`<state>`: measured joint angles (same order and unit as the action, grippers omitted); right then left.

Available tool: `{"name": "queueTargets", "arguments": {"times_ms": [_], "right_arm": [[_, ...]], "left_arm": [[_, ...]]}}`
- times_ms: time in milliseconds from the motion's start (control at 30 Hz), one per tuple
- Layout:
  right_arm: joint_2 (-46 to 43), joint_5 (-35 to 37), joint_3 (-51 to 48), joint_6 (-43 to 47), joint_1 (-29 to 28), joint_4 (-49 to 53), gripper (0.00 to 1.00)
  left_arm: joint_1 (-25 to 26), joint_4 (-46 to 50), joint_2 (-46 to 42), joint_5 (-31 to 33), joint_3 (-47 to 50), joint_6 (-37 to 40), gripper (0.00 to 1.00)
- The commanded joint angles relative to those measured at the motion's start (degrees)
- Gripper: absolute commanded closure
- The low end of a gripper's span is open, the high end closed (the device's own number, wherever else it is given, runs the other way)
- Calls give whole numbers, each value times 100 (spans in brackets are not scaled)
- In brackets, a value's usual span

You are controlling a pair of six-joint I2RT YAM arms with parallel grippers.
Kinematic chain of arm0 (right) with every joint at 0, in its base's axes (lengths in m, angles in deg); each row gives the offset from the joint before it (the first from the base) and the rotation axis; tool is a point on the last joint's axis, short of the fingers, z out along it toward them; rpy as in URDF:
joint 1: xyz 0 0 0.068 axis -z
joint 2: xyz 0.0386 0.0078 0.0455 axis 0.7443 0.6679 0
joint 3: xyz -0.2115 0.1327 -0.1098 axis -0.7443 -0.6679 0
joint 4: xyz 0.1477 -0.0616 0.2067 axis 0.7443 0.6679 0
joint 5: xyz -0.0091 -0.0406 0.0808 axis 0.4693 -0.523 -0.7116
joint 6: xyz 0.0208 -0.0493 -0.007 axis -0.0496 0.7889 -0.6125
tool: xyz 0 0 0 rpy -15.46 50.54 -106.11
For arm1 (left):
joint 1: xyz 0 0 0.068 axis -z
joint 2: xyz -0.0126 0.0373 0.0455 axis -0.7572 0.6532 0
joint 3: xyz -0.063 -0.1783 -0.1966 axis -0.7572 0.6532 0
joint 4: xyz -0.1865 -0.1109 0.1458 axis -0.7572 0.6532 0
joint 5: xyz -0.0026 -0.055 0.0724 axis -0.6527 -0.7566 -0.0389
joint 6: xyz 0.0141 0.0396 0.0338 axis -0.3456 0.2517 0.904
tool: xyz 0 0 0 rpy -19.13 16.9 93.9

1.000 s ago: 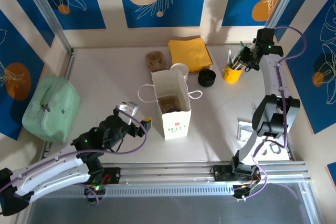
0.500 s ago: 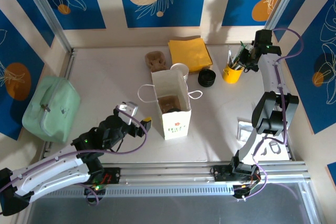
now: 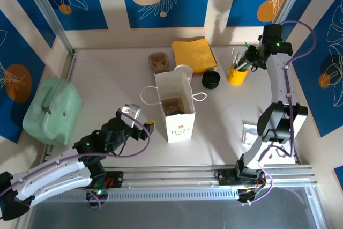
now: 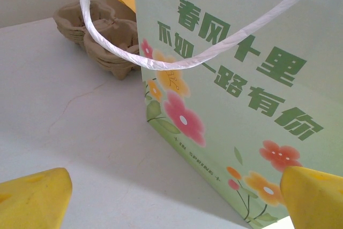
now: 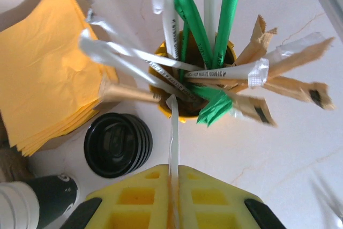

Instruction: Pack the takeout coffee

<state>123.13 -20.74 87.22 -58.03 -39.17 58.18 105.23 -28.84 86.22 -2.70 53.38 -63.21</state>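
Observation:
The takeout coffee is hidden from view. A white paper bag (image 3: 179, 127) printed with flowers stands open mid-table, something brown inside it; its side (image 4: 241, 79) fills much of the left wrist view. My left gripper (image 3: 147, 127) (image 4: 174, 197) is open just left of the bag, touching nothing. At the back right, my right gripper (image 3: 252, 56) (image 5: 172, 169) is shut on a thin white wrapped straw (image 5: 172, 127). The straw's far end reaches the rim of a yellow cup (image 3: 236, 74) (image 5: 179, 115) full of straws and packets.
A pile of black lids (image 3: 210, 79) (image 5: 117, 144) lies left of the yellow cup, beside yellow napkins (image 3: 194, 54) (image 5: 48, 68). Stacked lidless cups (image 3: 183, 71) (image 5: 37, 207) and a pulp cup carrier (image 3: 158, 61) (image 4: 102, 36) sit behind the bag. A green pouch (image 3: 51, 112) lies far left.
My right gripper has closed on the straw and shifted slightly to the right above the yellow cup. The left arm and the bag have not moved.

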Motion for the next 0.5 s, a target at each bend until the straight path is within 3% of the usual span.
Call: {"name": "queueTargets", "arguments": {"times_ms": [0, 467], "right_arm": [[-479, 34, 260, 161, -89, 566, 89], [-1954, 577, 707, 226, -869, 1444, 90]], "left_arm": [[42, -107, 8, -88, -62, -88, 1], [42, 16, -77, -127, -150, -120, 0]]}}
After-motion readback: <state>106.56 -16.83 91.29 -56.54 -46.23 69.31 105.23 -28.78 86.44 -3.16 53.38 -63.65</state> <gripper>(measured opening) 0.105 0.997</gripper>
